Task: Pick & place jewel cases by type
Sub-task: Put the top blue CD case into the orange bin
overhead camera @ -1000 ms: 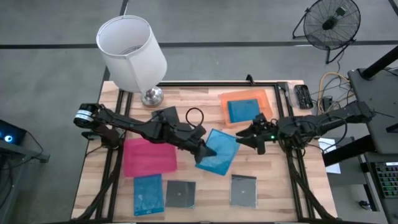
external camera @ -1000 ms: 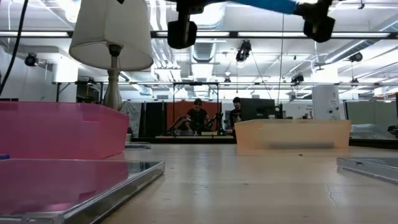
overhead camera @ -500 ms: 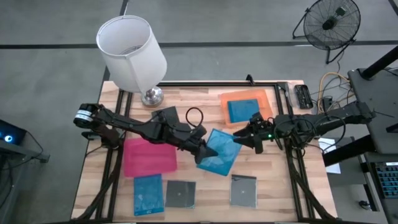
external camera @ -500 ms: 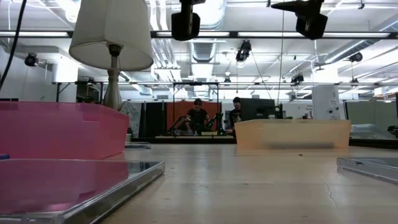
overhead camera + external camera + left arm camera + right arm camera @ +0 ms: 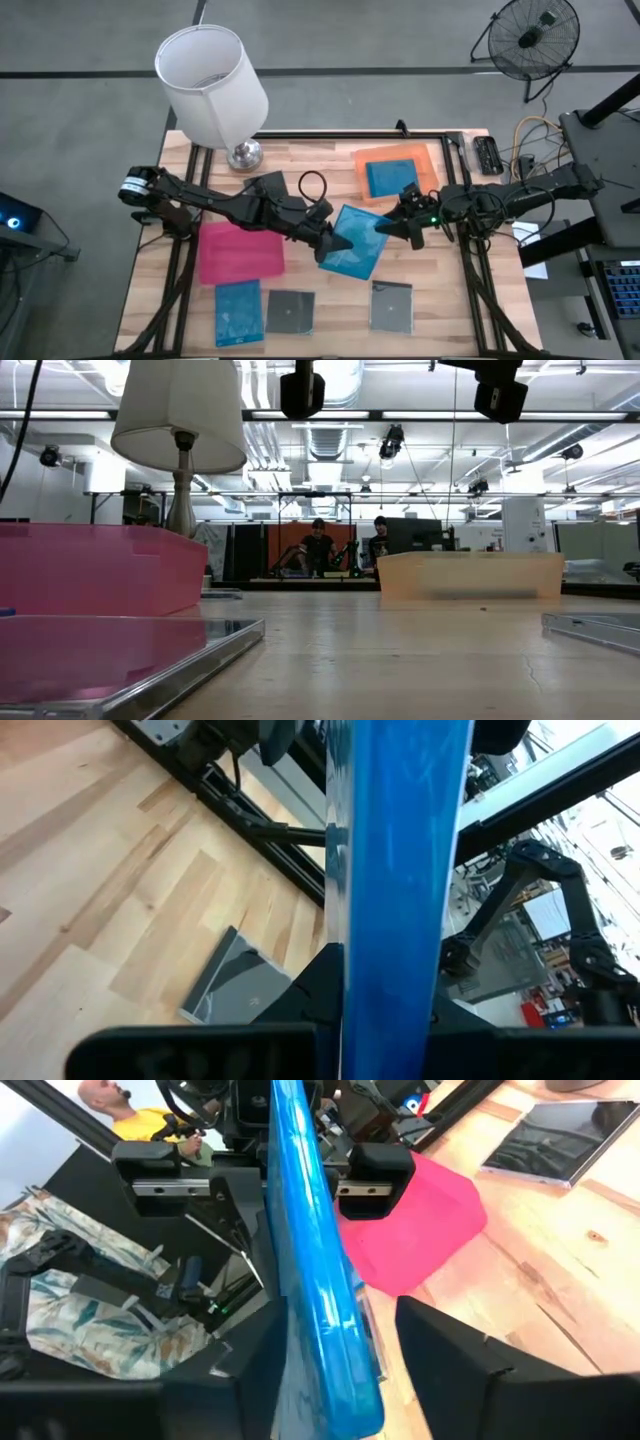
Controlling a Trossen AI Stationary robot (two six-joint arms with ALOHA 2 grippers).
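Note:
My left gripper is shut on a translucent blue jewel case, held above the table's middle. My right gripper is open at the case's opposite edge. In the right wrist view the case stands edge-on between its two fingers. A second blue case lies in the orange tray. A third blue case and two dark cases lie flat along the table's near side. The pink tray stands at the left. My left gripper pinches the blue case between its two fingers at the edge facing the table's left. The fingers come level from the left. The case is lifted clear of the table, its broad face up and a little tilted. My right gripper straddles the case's right edge; whether a finger touches it, I cannot tell.
A lamp with a white shade stands at the far left, its base on the table. A black remote lies at the far right. A black cable loop lies behind the left arm. People sit in the room beyond.
My left gripper has lifted the blue case higher, so that it has left the top of the low view. My right gripper has drawn its open fingers closer together around the case's right edge.

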